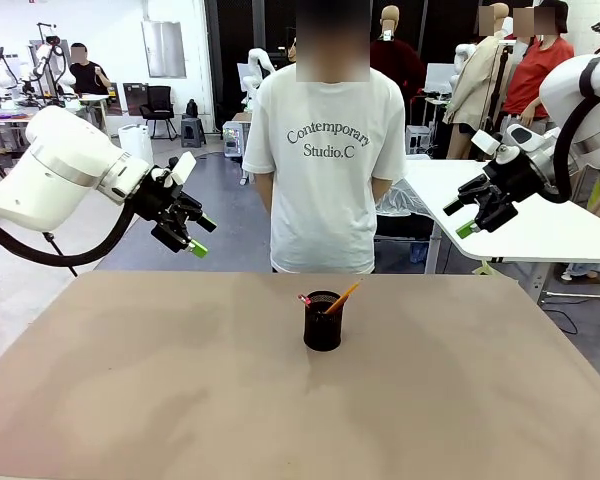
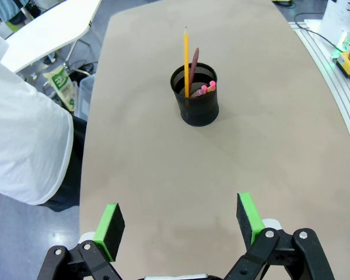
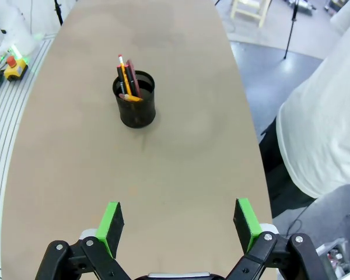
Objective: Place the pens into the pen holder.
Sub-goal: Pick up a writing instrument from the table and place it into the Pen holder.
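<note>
Near the middle of the tabletop [image 1: 130, 400], the pen holder [image 1: 322, 322] is standing upright, and all the pens are sitting inside it. Seen from the left wrist, the yellow-orange pencil [image 2: 186, 58] is rising tallest out of the mesh cup, the reddish-brown pen [image 2: 193, 63] is leaning just beside it, and two others are showing their pink tips at the rim. Off to the left side, the left claw [image 1: 193, 238] is hanging in the air above the tabletop's far edge, its green-padded fingers spread wide and gripping nothing. Over on the right, the right claw [image 1: 473, 219] is likewise hanging raised and released, well apart from the holder. Both wrist cameras are looking down past their own spread fingers at the cup. Across the tabletop, a person in a white T-shirt [image 1: 325, 170] is standing behind the holder, arms held behind the back.
</note>
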You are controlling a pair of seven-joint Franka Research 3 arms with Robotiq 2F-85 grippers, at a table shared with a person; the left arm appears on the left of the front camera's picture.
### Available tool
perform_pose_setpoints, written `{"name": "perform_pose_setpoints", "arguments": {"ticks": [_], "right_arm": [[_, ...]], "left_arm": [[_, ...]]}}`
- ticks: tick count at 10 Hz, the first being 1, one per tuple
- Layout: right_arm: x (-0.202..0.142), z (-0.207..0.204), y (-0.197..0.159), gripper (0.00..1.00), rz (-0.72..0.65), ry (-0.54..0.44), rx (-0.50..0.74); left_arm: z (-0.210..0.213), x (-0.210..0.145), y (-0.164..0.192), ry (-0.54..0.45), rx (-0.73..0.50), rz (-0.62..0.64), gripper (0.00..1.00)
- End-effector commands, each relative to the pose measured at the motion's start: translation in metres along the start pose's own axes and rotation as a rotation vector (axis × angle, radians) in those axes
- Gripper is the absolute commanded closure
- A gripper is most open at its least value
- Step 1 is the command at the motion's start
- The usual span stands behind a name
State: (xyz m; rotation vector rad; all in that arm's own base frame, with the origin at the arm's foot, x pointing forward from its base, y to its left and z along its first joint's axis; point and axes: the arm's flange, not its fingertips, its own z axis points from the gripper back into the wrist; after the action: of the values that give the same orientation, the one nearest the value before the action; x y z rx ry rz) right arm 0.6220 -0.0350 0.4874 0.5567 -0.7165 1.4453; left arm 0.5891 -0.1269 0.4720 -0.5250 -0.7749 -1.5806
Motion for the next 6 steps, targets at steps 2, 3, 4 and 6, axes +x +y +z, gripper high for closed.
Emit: {"name": "perform_pose_setpoints", "arguments": {"ticks": [2,3,4,6], "right_arm": [[0.0018,0.0003,-0.0023,0.0,0.005,0.003,-0.008],[0.0018,0.0003,-0.0023,0.0,0.005,0.003,-0.008],[0.0018,0.0003,-0.0023,0.0,0.005,0.003,-0.008],[0.0018,0.0003,-0.0023,0.0,0.005,0.003,-0.008]], "left_arm": [[0.0006,0.0003,-0.0007,0.009,0.002,-0.003,0.0],[0.0006,0.0003,-0.0007,0.009,0.002,-0.003,0.0],[0.0006,0.0003,-0.0007,0.009,0.002,-0.003,0.0],[0.0006,0.0003,-0.0007,0.009,0.002,-0.003,0.0]]}}
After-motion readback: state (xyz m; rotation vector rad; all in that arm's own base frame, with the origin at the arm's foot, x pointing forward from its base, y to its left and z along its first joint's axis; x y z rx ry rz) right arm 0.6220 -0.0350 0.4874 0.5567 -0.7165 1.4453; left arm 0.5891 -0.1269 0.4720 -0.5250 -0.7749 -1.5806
